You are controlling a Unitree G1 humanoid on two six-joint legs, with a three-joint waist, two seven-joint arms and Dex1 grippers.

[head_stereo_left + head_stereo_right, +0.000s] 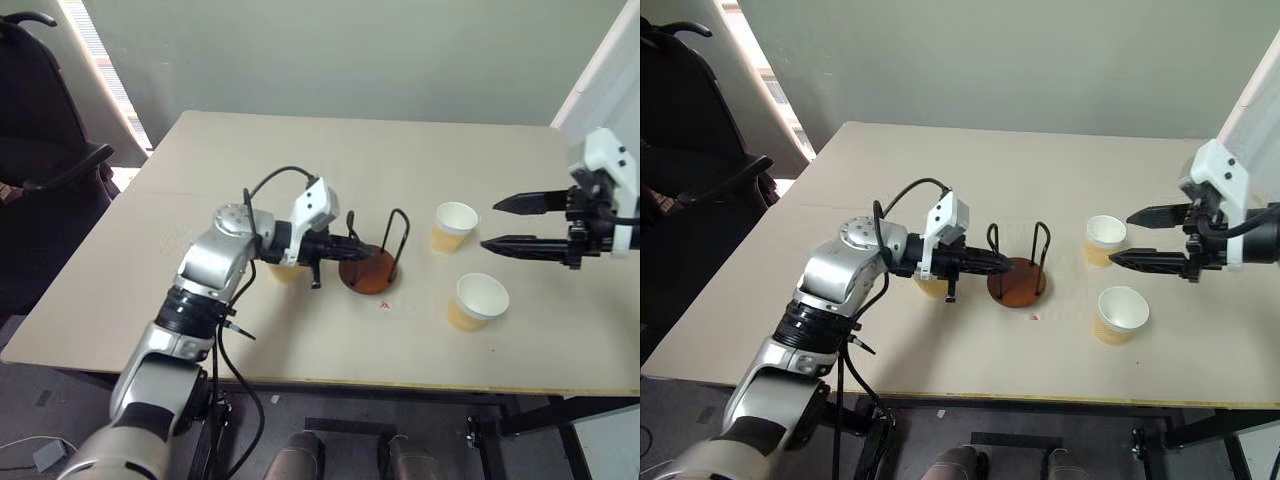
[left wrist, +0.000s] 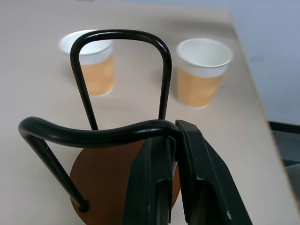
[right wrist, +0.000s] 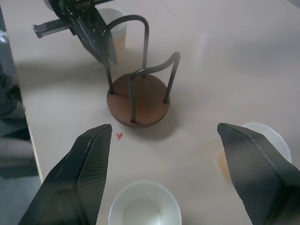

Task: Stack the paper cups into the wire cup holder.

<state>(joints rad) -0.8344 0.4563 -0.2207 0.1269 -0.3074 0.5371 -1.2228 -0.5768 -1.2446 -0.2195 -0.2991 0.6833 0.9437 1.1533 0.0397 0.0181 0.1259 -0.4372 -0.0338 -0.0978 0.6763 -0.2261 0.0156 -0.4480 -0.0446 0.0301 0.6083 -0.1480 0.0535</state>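
The wire cup holder [image 1: 372,262] stands upright near the middle of the table [image 1: 330,160], just right of centre in the head views, its round reddish-brown base flat on the tabletop and two black wire loops rising from it. The left gripper [image 1: 349,243] reaches in level from the frame's left, its forearm bent across the lower left of the picture, and its two black fingers [image 2: 154,183] are pressed together on the top of the nearer wire loop, as the left wrist view shows. Behind that gripper's wrist, one paper cup [image 1: 284,271] stands partly hidden. Two more paper cups stand open-side up to the holder's right: one [image 1: 453,226] nearer the far edge, one [image 1: 477,302] nearer the front edge. The right gripper [image 1: 512,224] hangs above the table at the frame's right edge, pointing toward the left, its fingers [image 3: 86,173] spread wide and holding nothing, just beside the farther cup.
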